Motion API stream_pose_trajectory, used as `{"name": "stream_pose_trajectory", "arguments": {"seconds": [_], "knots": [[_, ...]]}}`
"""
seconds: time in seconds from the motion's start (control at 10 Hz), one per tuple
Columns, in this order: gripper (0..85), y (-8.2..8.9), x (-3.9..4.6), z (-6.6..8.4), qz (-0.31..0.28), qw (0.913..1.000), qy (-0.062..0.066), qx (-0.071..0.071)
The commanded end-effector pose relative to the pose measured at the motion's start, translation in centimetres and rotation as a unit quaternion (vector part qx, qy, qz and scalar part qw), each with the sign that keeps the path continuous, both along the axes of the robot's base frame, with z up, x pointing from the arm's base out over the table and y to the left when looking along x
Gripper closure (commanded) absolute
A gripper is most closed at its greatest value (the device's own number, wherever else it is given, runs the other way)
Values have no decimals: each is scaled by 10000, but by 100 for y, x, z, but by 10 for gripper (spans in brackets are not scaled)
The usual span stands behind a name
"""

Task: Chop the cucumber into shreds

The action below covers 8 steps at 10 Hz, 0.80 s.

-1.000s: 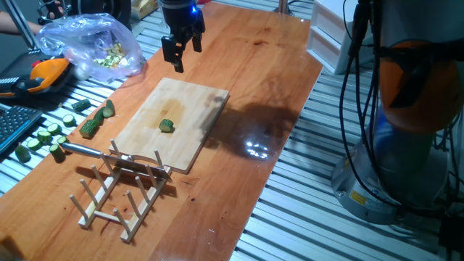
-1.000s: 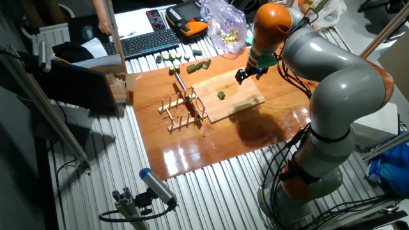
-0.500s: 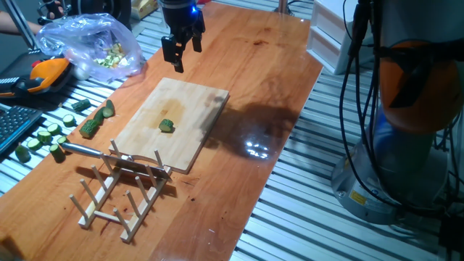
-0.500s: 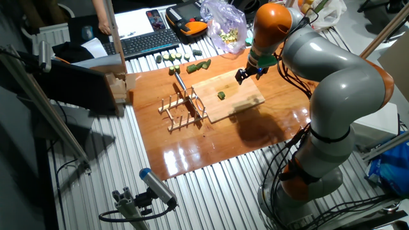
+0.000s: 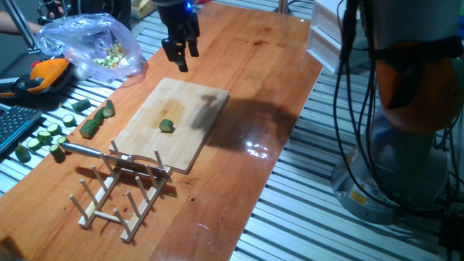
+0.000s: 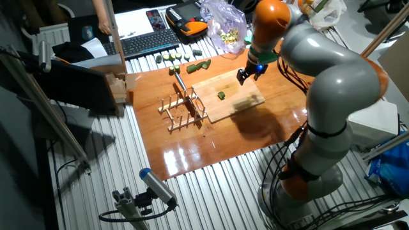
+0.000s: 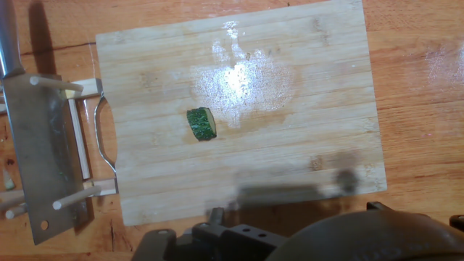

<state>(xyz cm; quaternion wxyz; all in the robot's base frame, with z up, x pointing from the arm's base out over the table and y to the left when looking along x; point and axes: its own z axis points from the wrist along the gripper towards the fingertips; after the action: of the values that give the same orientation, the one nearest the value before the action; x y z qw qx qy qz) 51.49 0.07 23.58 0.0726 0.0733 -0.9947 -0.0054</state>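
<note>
The cucumber (image 5: pixel 167 126) is a small dark green chunk with pale flesh, lying alone near the middle of the wooden cutting board (image 5: pixel 190 138). It shows in the other fixed view as the cucumber (image 6: pixel 221 95) and in the hand view as the cucumber (image 7: pixel 201 124). My gripper (image 5: pixel 179 56) hangs in the air above the board's far edge, well clear of the chunk, open and holding nothing. The gripper (image 6: pixel 245 75) sits off the board's far right corner in the other fixed view. No shreds are in view.
A knife (image 7: pixel 36 138) rests with its blade in the wooden peg rack (image 5: pixel 119 192) at the board's near end, handle (image 5: pixel 80 150) pointing left. Round cucumber slices (image 5: pixel 45 135) and a longer cucumber piece (image 5: pixel 91 126) lie left of the board. A plastic bag (image 5: pixel 90 45) sits behind.
The gripper has come down slightly and partly closed and the arm's elbow has swung. The cucumber, board and knife have not moved.
</note>
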Motion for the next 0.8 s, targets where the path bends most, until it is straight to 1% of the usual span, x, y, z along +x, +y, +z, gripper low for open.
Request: {"name": "stream_pose_trajectory", "arguments": {"seconds": [0.0, 0.7], "knots": [[850, 0, 0, 0, 214, 9994, 253, -43], [850, 0, -2, -1, 244, 9994, 230, -38]]}}
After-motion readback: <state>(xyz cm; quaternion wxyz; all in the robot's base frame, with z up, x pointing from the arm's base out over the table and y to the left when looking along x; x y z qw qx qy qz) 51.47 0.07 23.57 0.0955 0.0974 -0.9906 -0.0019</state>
